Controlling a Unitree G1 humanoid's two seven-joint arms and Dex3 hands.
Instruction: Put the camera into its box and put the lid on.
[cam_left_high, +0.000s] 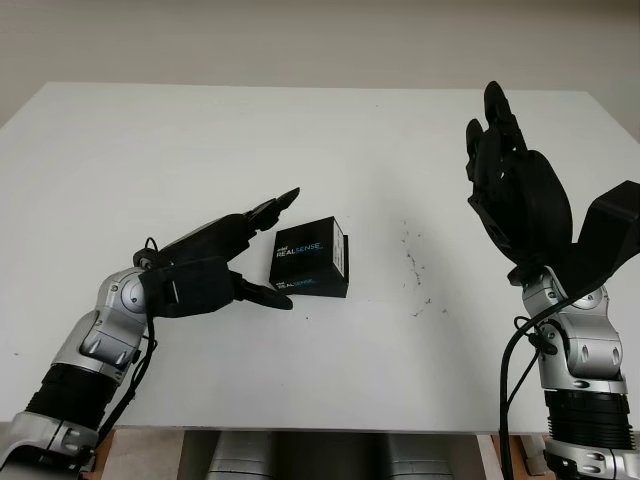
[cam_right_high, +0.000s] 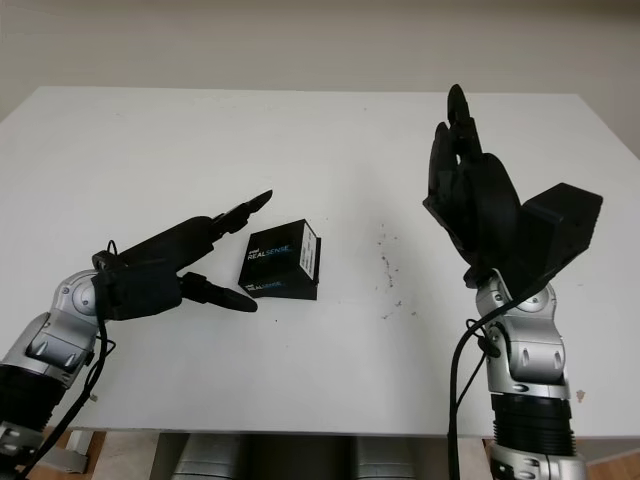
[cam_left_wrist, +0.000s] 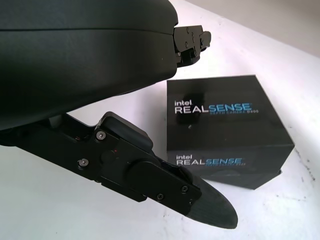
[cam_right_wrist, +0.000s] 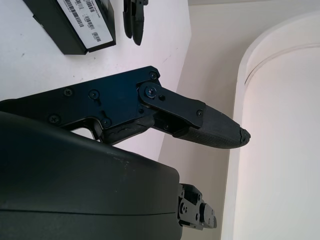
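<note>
A black Intel RealSense box (cam_left_high: 311, 260) stands closed on the white table (cam_left_high: 200, 140), its lid on, lettering facing me. The same box (cam_left_wrist: 225, 132) is close in the left wrist view, and its barcode side (cam_right_wrist: 82, 20) appears in the right wrist view. My left hand (cam_left_high: 262, 250) is open just left of the box, one finger above its upper left corner and one by its lower left corner, not gripping it. My right hand (cam_left_high: 505, 160) is open, raised above the table's right side, well away from the box. No camera is visible outside the box.
Small dark specks (cam_left_high: 415, 270) mark the table to the right of the box. The table's front edge (cam_left_high: 330, 432) runs beneath both forearms.
</note>
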